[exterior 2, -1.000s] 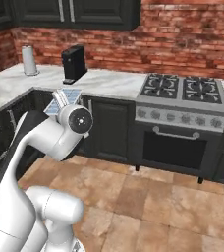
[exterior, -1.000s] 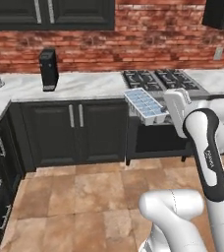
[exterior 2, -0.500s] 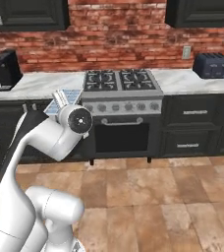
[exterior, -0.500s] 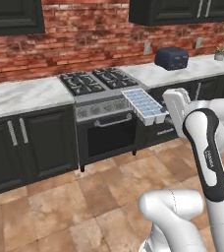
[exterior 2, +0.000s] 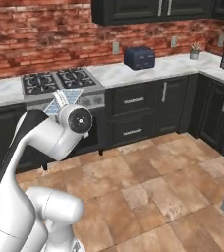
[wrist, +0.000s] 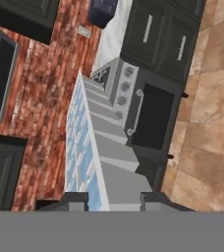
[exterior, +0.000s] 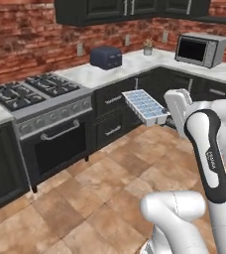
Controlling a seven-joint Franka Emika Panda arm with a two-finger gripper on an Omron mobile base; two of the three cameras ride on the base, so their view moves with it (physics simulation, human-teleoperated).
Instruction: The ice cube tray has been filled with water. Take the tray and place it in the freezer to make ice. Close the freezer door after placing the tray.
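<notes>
Red brick wall (exterior: 30,44), dark cabinets (exterior 2: 148,115), tan tiled floor (exterior 2: 163,182).

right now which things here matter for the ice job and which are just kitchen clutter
Job:
- white-rimmed ice cube tray with pale blue cells, held level over the floor
- dark two-finger gripper, shut on the tray's end

Just there:
- dark blue toaster
- silver microwave
- grey gas stove
- small potted plant

The white arm holds the ice cube tray (exterior 2: 65,100) up in front of the stove (exterior 2: 60,83). A dark blue toaster (exterior 2: 139,57) stands on the countertop (exterior 2: 182,64), near a small plant (exterior 2: 196,49).
</notes>
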